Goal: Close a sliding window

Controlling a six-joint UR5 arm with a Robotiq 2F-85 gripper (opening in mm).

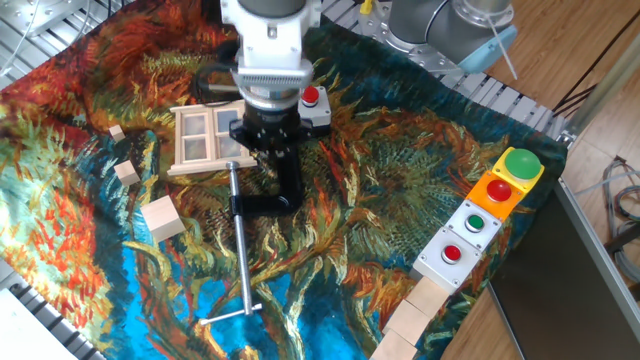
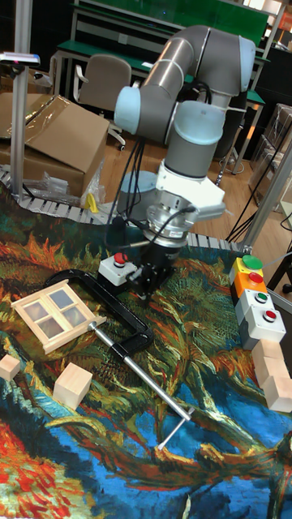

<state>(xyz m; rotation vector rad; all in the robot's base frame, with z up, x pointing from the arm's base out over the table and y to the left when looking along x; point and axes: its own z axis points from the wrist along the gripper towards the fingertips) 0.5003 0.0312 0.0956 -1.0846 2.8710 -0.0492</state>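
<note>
The sliding window [image 1: 208,140] is a small pale wooden frame with square panes, lying flat on the patterned cloth left of centre; in the tall fixed view the sliding window [image 2: 52,313] lies at the left. My gripper [image 1: 264,142] points down just beside the window's right edge, over the black C-clamp [image 1: 285,180]. Its dark fingers look close together with nothing between them. From the tall fixed view the gripper [image 2: 149,289] hangs a little above the cloth, apart from the window. No finger touches the frame.
The C-clamp's metal rod [image 1: 241,250] runs toward the front. A grey box with a red button [image 1: 311,108] stands right behind the gripper. Wooden cubes [image 1: 162,218] lie at the left, several button boxes [image 1: 478,222] and cubes [image 1: 420,305] at the right.
</note>
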